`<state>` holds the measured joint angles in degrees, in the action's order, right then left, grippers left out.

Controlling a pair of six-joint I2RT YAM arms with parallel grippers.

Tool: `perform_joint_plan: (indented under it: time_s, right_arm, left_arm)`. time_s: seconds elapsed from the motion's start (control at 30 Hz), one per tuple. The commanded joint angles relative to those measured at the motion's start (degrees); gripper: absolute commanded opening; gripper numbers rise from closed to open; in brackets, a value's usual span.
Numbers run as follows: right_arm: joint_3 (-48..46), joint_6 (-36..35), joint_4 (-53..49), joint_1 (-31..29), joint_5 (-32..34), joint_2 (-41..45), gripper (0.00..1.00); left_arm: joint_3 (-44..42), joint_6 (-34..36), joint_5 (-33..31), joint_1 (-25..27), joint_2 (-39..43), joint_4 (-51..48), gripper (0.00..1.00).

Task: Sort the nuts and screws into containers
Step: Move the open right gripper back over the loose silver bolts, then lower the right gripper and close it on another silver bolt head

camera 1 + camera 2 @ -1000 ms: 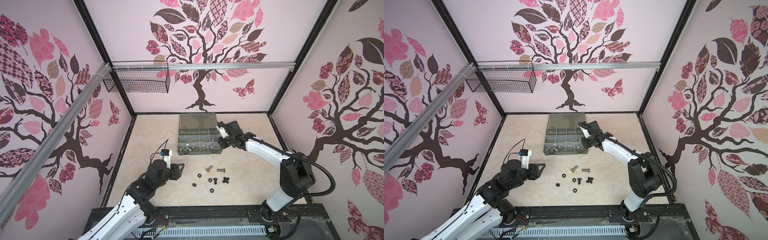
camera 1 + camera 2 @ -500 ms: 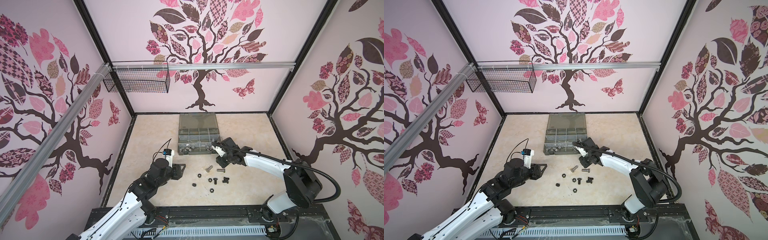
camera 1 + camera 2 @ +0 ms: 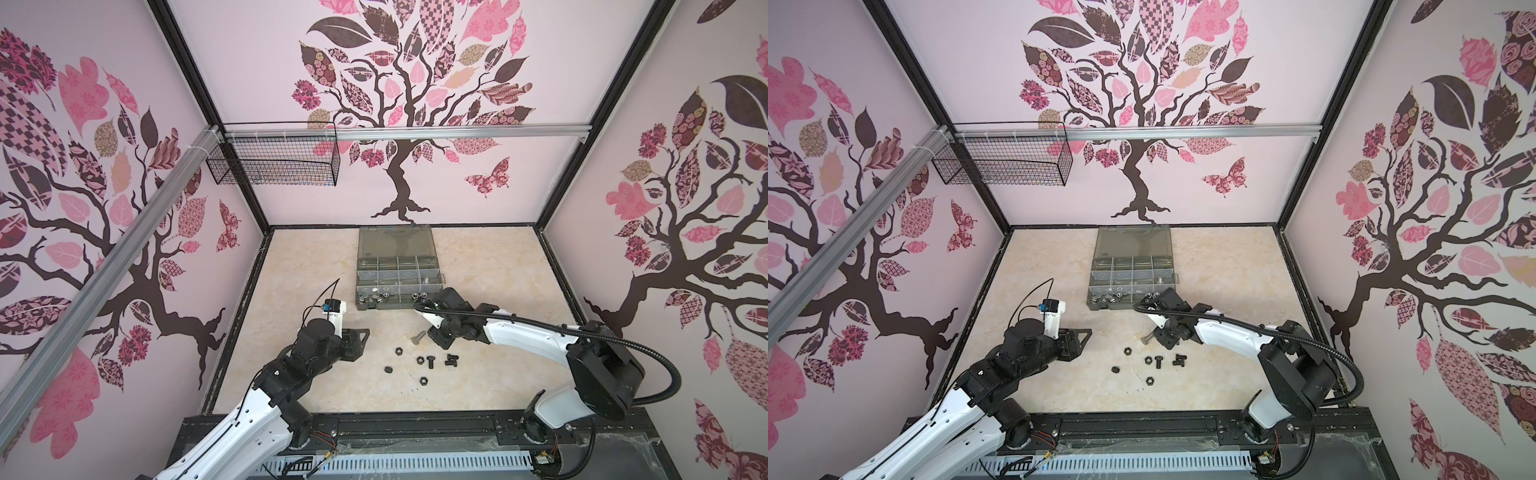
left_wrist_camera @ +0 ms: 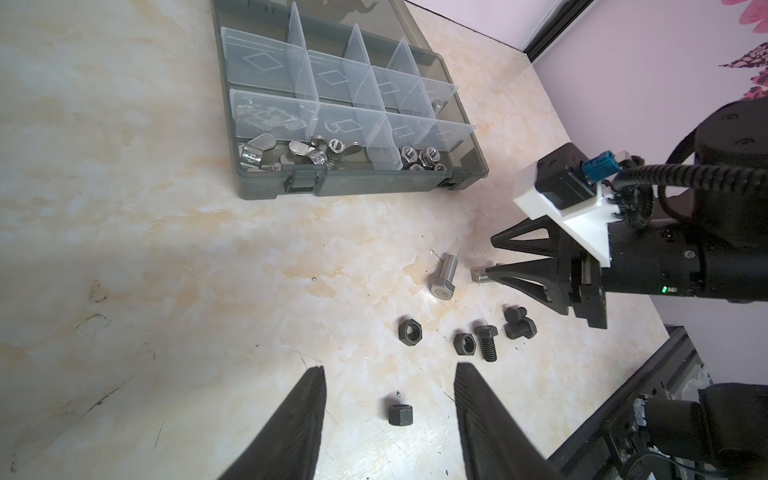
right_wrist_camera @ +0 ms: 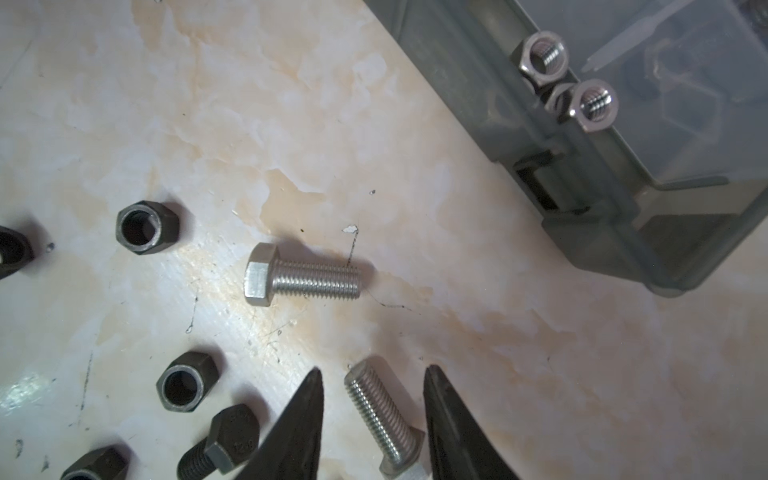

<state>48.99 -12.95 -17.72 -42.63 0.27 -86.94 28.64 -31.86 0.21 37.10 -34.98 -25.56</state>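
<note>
My right gripper [image 5: 372, 374] is open low over the table, its fingers either side of a silver screw [image 5: 382, 415] without touching it. A second silver screw [image 5: 303, 280] lies free just ahead, also seen in a top view [image 3: 417, 338]. My left gripper [image 4: 390, 368] hovers open with a black nut [image 4: 400, 409] lying on the table well below its fingers. More black nuts [image 4: 410, 331] and short black screws [image 4: 487, 341] are scattered on the table. The grey organiser case [image 3: 399, 270] stands open behind them; its front containers hold silver wing nuts [image 4: 291, 151] and silver hex nuts [image 5: 594, 104].
A black wire mesh basket [image 3: 274, 166] hangs from the aluminium rail on the back wall, well above the table. The case's flat lid [image 3: 1133, 241] lies open toward the back wall. Dark frame rails border the marble-patterned table.
The right arm came away from the case's right front corner down to the table, and its jaws widened around a silver screw. The left arm stayed almost still.
</note>
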Motion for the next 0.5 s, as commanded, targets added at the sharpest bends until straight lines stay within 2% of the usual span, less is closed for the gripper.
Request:
perform_joint_plan:
  time_s: [0.0, 0.47]
  right_arm:
    - [1.0, -3.6, -0.4, -1.4, 2.4, -0.3, 0.43]
    - [0.9, -12.5, 1.4, -3.9, 0.4, -1.2, 0.47]
  left_arm:
    - [-1.1, -0.4, -0.8, -0.1, 1.2, -0.5, 0.53]
    - [-1.5, -0.6, -0.9, -0.1, 1.7, 0.5, 0.53]
